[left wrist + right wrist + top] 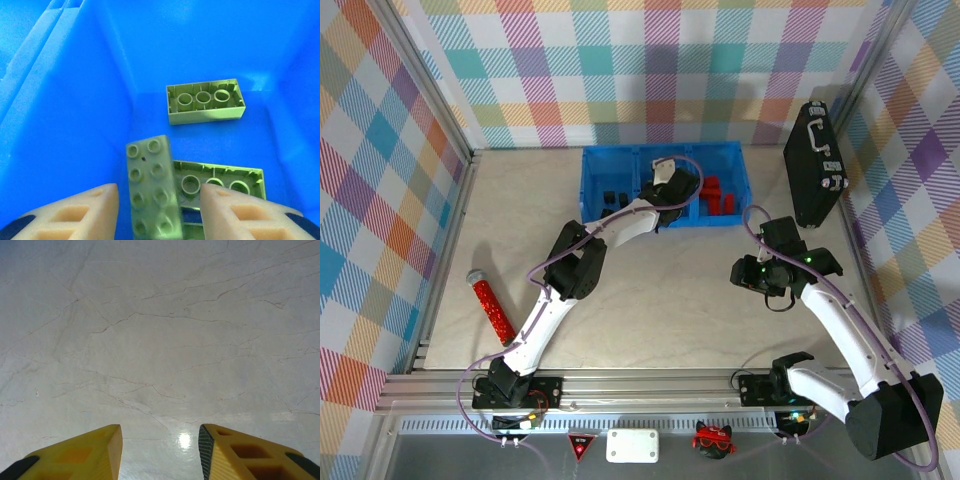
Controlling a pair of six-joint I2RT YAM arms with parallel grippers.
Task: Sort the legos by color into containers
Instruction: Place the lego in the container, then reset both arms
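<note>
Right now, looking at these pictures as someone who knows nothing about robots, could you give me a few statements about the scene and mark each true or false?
1. The left gripper is down inside a blue bin that holds lime green bricks. True.
2. The right gripper holds a red brick. False: it is open with nothing between its fingers, above the table.
3. Red bricks lie in the rightmost compartment. True.
4. The black case sits inside a compartment. False: it stands on the table, to the right of the bins.
</note>
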